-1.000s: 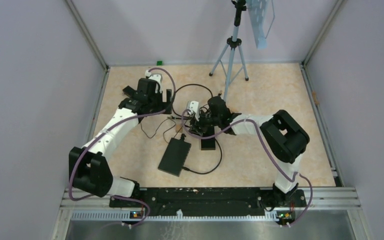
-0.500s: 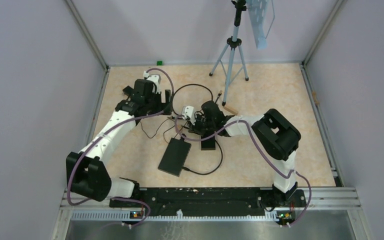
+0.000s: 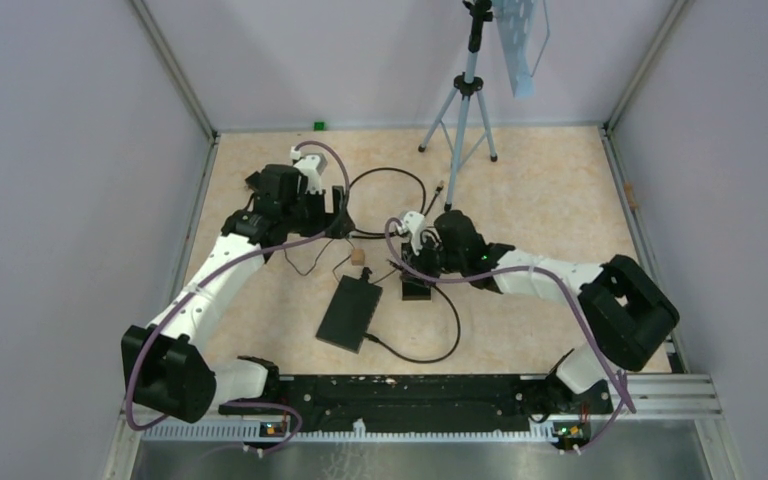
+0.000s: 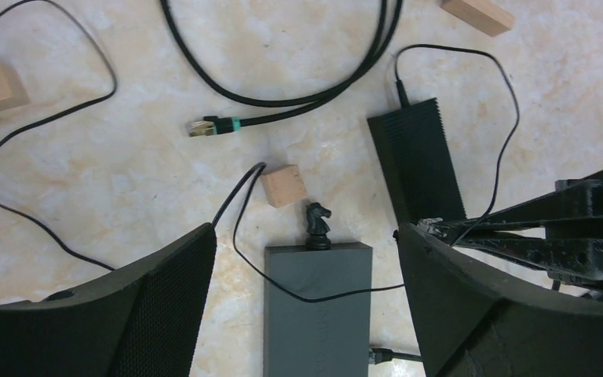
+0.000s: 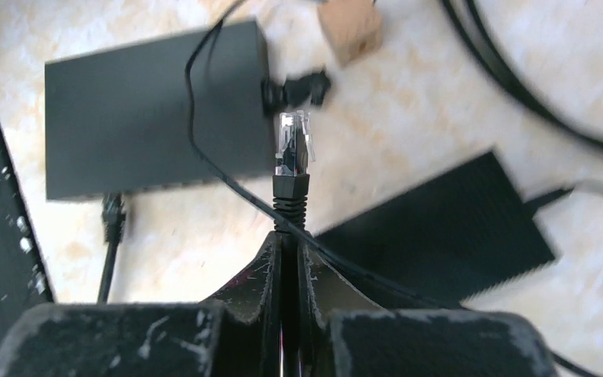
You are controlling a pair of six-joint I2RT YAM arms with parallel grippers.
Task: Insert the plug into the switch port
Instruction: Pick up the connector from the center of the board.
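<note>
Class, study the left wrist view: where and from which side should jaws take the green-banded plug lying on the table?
Grip the green-banded plug by its black boot, behind the connector tip, coming straight down with jaws across its width. It lies flat, and this leaves the tip free.

marbled beige table (image 3: 560, 200) with switch (image 3: 350, 313), power brick (image 4: 418, 161), wooden blocks (image 4: 284, 185), loose cables (image 4: 283, 98), tripod (image 3: 463, 100)
</note>
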